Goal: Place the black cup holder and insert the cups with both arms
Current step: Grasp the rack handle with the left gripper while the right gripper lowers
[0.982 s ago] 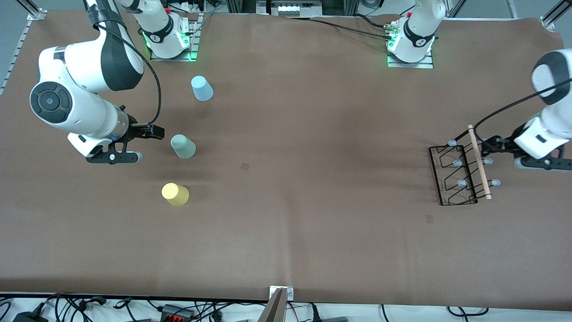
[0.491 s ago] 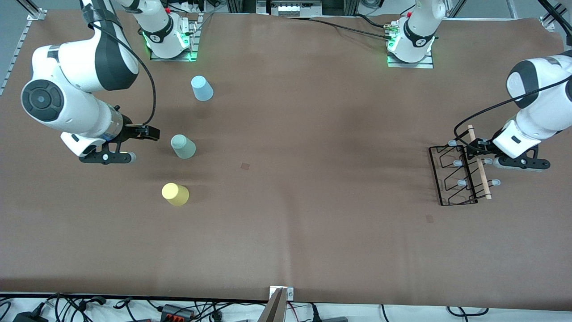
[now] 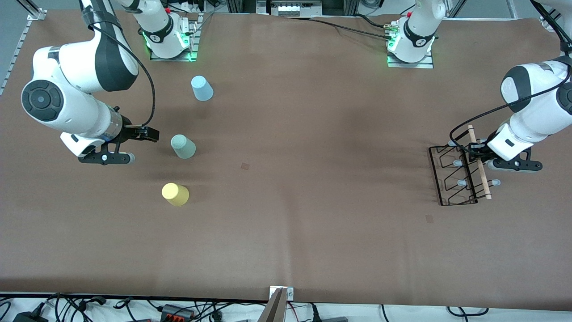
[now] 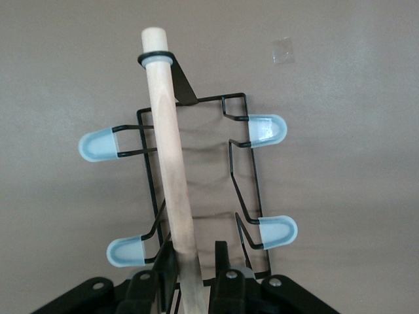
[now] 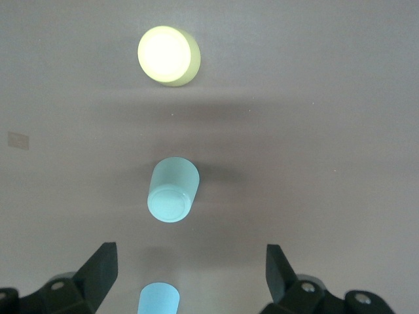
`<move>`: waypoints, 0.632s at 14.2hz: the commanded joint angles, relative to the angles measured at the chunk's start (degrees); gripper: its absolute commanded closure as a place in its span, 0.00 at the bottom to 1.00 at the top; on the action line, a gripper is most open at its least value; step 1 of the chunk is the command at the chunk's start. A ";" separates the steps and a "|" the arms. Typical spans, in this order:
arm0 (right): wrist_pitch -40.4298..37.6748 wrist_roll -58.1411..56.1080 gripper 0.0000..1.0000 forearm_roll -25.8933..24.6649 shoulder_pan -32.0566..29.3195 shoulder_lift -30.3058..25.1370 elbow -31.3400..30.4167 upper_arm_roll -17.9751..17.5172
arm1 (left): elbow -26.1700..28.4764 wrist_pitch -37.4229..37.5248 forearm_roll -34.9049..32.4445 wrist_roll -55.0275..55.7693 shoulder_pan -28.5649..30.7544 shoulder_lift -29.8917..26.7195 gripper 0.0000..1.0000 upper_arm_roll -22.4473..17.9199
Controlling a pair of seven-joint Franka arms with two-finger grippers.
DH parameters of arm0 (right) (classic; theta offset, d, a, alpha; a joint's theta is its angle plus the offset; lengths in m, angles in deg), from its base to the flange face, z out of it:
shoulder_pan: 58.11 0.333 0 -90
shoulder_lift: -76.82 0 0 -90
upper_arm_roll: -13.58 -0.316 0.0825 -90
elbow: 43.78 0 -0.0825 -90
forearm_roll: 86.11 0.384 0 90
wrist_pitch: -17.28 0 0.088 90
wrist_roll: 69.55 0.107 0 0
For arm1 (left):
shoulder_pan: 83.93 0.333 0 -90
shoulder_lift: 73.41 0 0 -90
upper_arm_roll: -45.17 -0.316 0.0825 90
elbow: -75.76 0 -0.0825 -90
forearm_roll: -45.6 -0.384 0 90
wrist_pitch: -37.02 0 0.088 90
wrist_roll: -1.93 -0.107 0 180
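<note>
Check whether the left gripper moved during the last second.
Yes. The left gripper moved toward the right arm's end, onto the black cup holder's wooden bar; the holder stayed put.

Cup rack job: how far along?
Early. Nothing is finished. In hand: the left pincer is closing on the rack's wooden bar, rack not yet moved. The right pincer is open beside the green cup. Left: placing the rack, hanging all three cups.
</note>
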 commanded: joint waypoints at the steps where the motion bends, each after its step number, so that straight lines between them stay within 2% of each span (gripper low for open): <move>1: 1.01 -0.15 0.00 -0.25 -0.81 -1.00 -0.71 0.03 | 0.19 -0.22 0.22 0.77 0.62 0.28 0.77 0.10; 3: 0.40 0.54 0.00 -0.24 -1.00 -2.23 -0.79 -0.14 | 0.19 -0.14 0.22 0.86 0.71 0.37 0.89 0.10; 9: 2.76 0.46 0.00 -0.24 -1.26 -2.23 -1.58 -0.14 | -2.44 3.11 0.22 0.08 0.63 -0.16 0.94 0.18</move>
